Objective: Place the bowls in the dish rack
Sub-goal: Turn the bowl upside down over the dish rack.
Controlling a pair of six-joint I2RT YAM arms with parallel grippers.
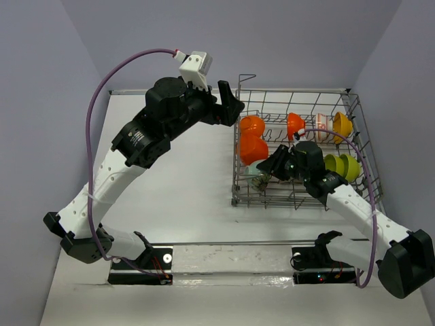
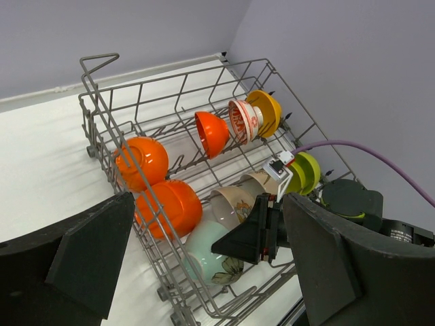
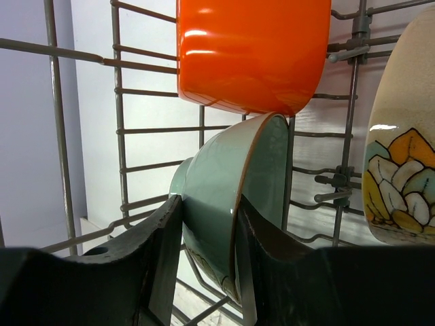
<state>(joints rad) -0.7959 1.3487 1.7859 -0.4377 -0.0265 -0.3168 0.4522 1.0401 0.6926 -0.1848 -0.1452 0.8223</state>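
The grey wire dish rack [image 1: 299,92] stands at the right and holds several bowls on edge. These are two orange ones [image 1: 251,138], a red-orange one [image 1: 295,125], a white one with red pattern [image 1: 319,124], a yellow one [image 1: 342,124] and lime green ones [image 1: 340,165]. My right gripper [image 1: 275,166] is inside the rack's near left corner. It is shut on the wall of a pale teal bowl [image 3: 217,183], one finger outside and one inside, with the bowl upright on edge. My left gripper [image 1: 231,102] is open and empty above the rack's far left corner.
A beige flower-patterned bowl [image 3: 404,156] stands right of the teal one, and an orange bowl [image 3: 251,47] just behind it. The rack's tall grid side [image 2: 102,109] and upright tines surround the right gripper. White tabletop [image 1: 183,183] lies left of the rack.
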